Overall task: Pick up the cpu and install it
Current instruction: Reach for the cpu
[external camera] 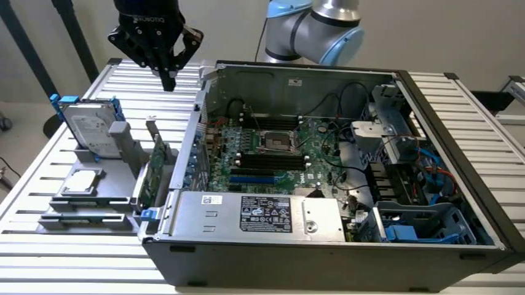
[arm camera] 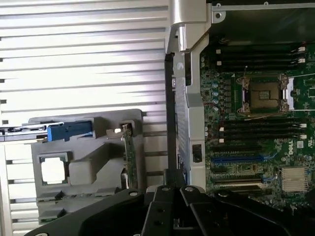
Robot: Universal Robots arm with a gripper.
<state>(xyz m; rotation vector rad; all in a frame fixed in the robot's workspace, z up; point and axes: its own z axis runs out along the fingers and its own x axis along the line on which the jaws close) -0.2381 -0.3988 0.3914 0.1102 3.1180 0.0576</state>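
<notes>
The gripper (external camera: 169, 82) hangs above the far end of the grey holder (external camera: 123, 177), its fingers pressed together and empty. The cpu (external camera: 80, 181) lies flat in the holder's square pocket. For a good pick, I think the fingers should open first, centre over the chip and take it level by opposite edges.

Black gripper (external camera: 169, 81) of angular hinged links with round pivot screws, white lettering across its body, apparently ROBOTIQ; silver-grey tubular arm (external camera: 332, 34) with bright metal housings and rounded joints capped in pale blue.
</notes>
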